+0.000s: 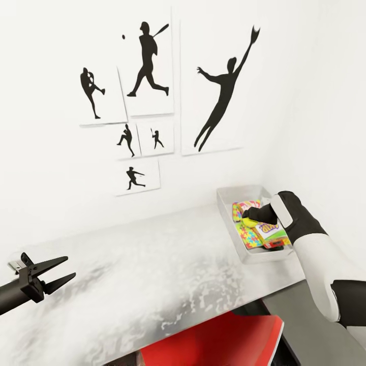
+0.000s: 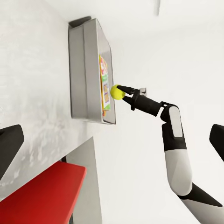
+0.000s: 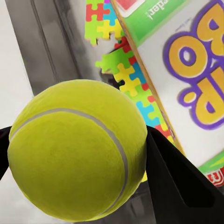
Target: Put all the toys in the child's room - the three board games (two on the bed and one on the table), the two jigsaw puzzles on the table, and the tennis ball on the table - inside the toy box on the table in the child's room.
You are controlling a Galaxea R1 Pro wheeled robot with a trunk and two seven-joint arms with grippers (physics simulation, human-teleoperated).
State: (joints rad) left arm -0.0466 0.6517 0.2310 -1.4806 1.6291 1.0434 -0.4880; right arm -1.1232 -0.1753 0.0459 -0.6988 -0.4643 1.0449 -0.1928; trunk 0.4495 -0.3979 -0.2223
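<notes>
Head view: pale, mottled grey table [image 1: 152,264] spanning the lower half of the frame, matte and faintly speckled. Toy box [image 1: 227,203] at centre right, near the table's far right corner, a shallow light grey bin with sloping walls and a thick rim. Inside it, flat bright toys: jigsaw puzzle [image 1: 249,237] patterned with interlocking coloured pieces, and a green-white board game [image 1: 269,229] on top. Right gripper [image 1: 250,217] reaching over the box from the right, dark fingers clamped on the yellow-green tennis ball [image 1: 249,222], which sits above the box contents. Left gripper [image 1: 68,269] at lower left, over the table's left part, two tapered black fingers spread in a wide V, nothing between them. Black baseball silhouettes [image 1: 147,61] on white panels across the wall above. Glossy red chair [image 1: 213,343] at bottom centre, under the table edge.

Left wrist view: toy box [image 2: 84,70] at upper left, seen side-on, smooth grey walls, colourful flat boxes showing at its mouth. Tennis ball [image 2: 116,92] just beside the box opening, pinched at the tip of the right gripper [image 2: 122,92].

Right wrist view: tennis ball [image 3: 79,149] large at lower left, fuzzy yellow-green with a curved grey seam, gripped between dark fingers [image 3: 172,172]. Behind it, puzzle-patterned card [image 3: 126,70] and the glossy white cover of the board game [image 3: 196,79] with purple and orange lettering.
</notes>
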